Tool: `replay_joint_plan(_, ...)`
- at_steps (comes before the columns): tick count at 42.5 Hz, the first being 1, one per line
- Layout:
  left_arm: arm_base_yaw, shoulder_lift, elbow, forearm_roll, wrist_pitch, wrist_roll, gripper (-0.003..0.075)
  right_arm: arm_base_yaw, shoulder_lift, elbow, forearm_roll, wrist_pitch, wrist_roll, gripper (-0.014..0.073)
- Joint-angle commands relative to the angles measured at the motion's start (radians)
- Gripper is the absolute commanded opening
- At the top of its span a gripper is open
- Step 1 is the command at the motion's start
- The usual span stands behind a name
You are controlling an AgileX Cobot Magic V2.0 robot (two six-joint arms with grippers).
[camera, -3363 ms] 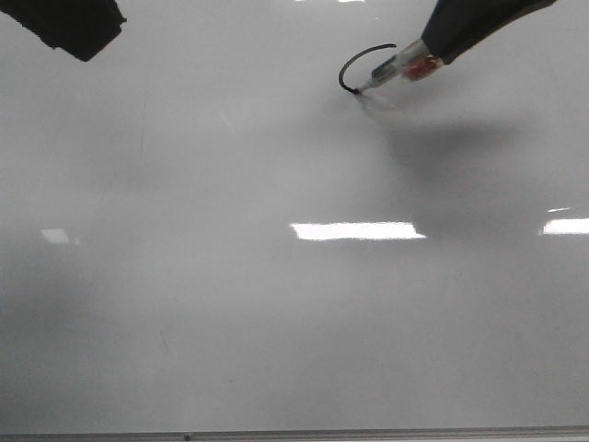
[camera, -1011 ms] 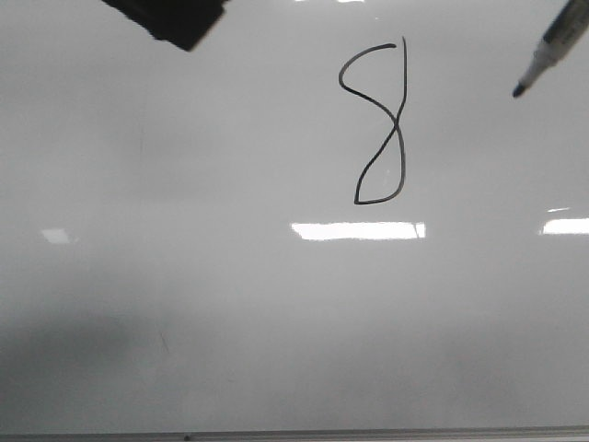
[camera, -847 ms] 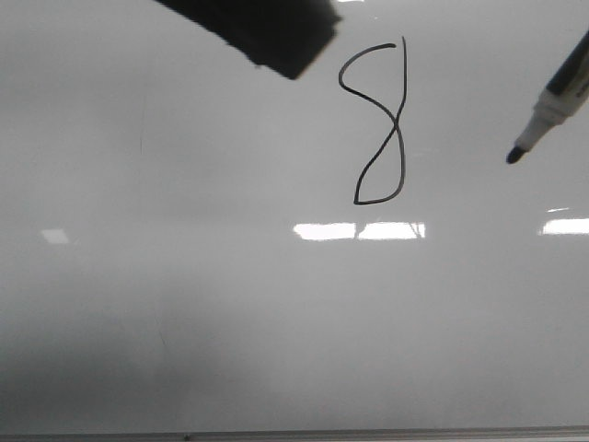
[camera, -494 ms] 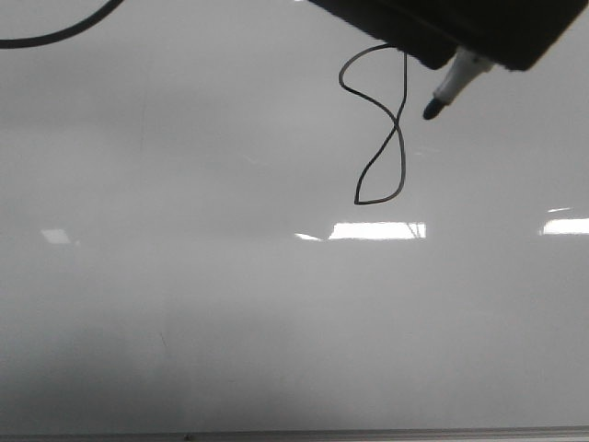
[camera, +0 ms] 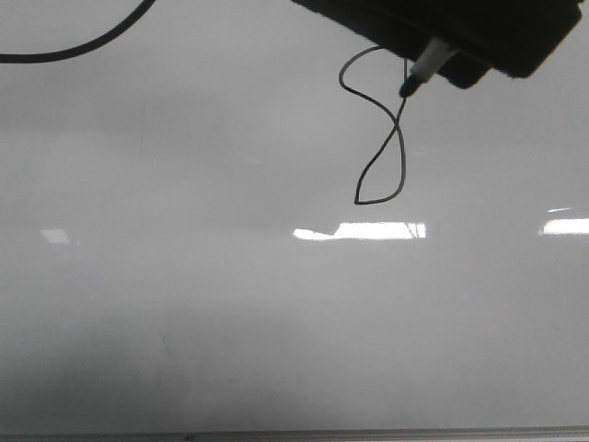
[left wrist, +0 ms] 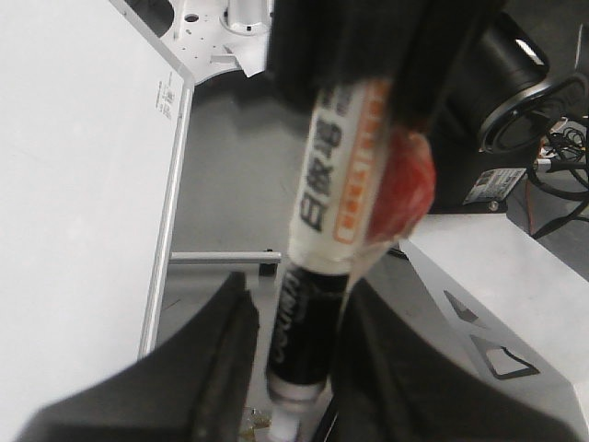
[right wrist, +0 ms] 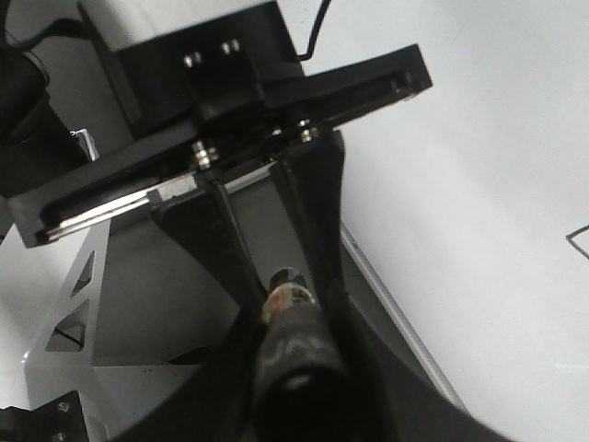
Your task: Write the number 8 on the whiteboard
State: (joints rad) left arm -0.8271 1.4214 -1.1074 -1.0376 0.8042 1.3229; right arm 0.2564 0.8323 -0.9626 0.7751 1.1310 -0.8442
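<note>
Black cable (camera: 87, 46) curves across far-left corner — marker (left wrist: 329, 239), white/black barrel w/ printed label, red tape (left wrist: 408, 184) beside it.

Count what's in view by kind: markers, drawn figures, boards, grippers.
White-and-black marker pen: 1
Thin black marker-line number 8: 1
Glossy grey-white whiteboard: 1
Black grippers: 2 (left gripper, right gripper)
Total: 5

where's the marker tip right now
In the front view the marker tip is upper right of centre in the air, in front of the straight right-hand stroke of the number 8.
</note>
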Motion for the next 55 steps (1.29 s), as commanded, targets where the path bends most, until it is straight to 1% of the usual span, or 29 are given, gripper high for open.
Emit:
replay_joint_plan(1, -0.006, -0.030, -0.037, -0.058, -0.014, 0.001, 0.0075, 0.000, -0.005, -0.023, 0.055, -0.034, -0.012, -0.0067)
replay_joint_plan(5, -0.006, -0.030, -0.037, -0.055, -0.014, 0.001, 0.0011, 0.000, -0.005, -0.020, 0.048, -0.034, -0.012, -0.0063)
replay_joint_plan(8, -0.006, -0.030, -0.037, -0.042, -0.014, 0.001, -0.0012, 0.000, -0.005, -0.020, 0.029, -0.024, -0.012, -0.0012)
replay_joint_plan(11, -0.006, -0.033, -0.037, -0.011, -0.014, -0.011, -0.0010, 0.000, -0.005, -0.020, -0.006, -0.016, -0.012, 0.0106)
replay_joint_plan(14, -0.006, -0.041, -0.039, 0.051, -0.017, -0.059, -0.0010, 0.000, -0.006, -0.020, -0.067, -0.007, -0.012, 0.0281)
replay_joint_plan(15, -0.003, -0.043, -0.039, 0.073, -0.019, -0.080, -0.0010, 0.000, -0.007, -0.020, -0.086, -0.006, -0.012, 0.0356)
replay_joint_plan(18, 0.004, -0.064, -0.051, 0.168, -0.019, -0.168, -0.0010, 0.000, -0.014, -0.020, -0.155, 0.001, -0.012, 0.0516)
replay_joint_plan(21, 0.016, -0.090, -0.069, 0.293, -0.019, -0.291, -0.0010, 0.000, -0.022, -0.020, -0.212, 0.011, -0.012, 0.0603)
replay_joint_plan(22, 0.022, -0.102, -0.075, 0.345, -0.019, -0.343, -0.0010, 0.000, -0.026, -0.020, -0.225, 0.011, -0.010, 0.0615)
replay_joint_plan(23, 0.025, -0.112, -0.081, 0.370, -0.019, -0.382, -0.0010, 0.000, -0.028, -0.020, -0.233, 0.011, -0.009, 0.0616)
replay_joint_plan(29, 0.060, -0.181, -0.109, 0.649, -0.012, -0.690, -0.0010, -0.001, -0.038, -0.020, -0.246, 0.001, 0.007, 0.0612)
replay_joint_plan(33, 0.094, -0.236, -0.107, 0.833, 0.005, -0.922, -0.0010, -0.001, -0.038, -0.020, -0.287, -0.015, 0.061, 0.0612)
replay_joint_plan(37, 0.139, -0.291, -0.107, 1.005, 0.086, -1.110, -0.0010, -0.001, -0.038, -0.020, -0.364, -0.036, 0.148, 0.0612)
replay_joint_plan(42, 0.202, -0.333, -0.107, 1.155, 0.189, -1.256, -0.0010, -0.001, -0.038, -0.020, -0.435, -0.057, 0.228, 0.0612)
replay_joint_plan(47, 0.279, -0.347, -0.092, 1.277, 0.260, -1.404, -0.0010, -0.001, -0.038, -0.020, -0.445, -0.058, 0.236, 0.0612)
replay_joint_plan(51, 0.348, -0.350, -0.046, 1.344, 0.251, -1.495, -0.0010, -0.001, -0.038, -0.020, -0.445, -0.058, 0.236, 0.0612)
replay_joint_plan(55, 0.422, -0.350, 0.033, 1.380, 0.160, -1.554, -0.0010, -0.001, -0.038, -0.018, -0.445, -0.059, 0.236, 0.0612)
